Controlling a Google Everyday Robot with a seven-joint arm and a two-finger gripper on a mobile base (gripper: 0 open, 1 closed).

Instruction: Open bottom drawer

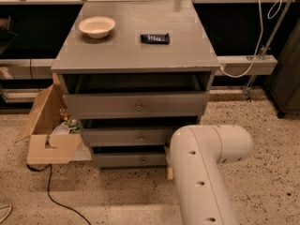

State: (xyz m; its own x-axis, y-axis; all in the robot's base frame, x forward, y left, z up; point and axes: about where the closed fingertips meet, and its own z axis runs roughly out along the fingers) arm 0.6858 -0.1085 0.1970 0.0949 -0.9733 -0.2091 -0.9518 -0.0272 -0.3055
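Observation:
The grey cabinet (pixel 136 50) has three drawers, each pulled out a little. The bottom drawer (pixel 122 159) is the shortest front, low near the floor, with a small round knob (pixel 143 161) at its centre. My white arm (pixel 204 168) reaches in from the lower right and covers the drawer's right end. Only a pale sliver of my gripper (pixel 168 171) shows at the arm's left edge, in front of the right part of the bottom drawer's front and apart from the knob. The rest of the gripper is hidden behind the arm.
A white bowl (pixel 97 26) and a black flat object (pixel 155 38) lie on the cabinet top. An open cardboard box (pixel 49 135) with bottles stands left of the drawers. A black cable (pixel 61 200) runs over the speckled floor. A dark unit (pixel 286 78) stands at the right.

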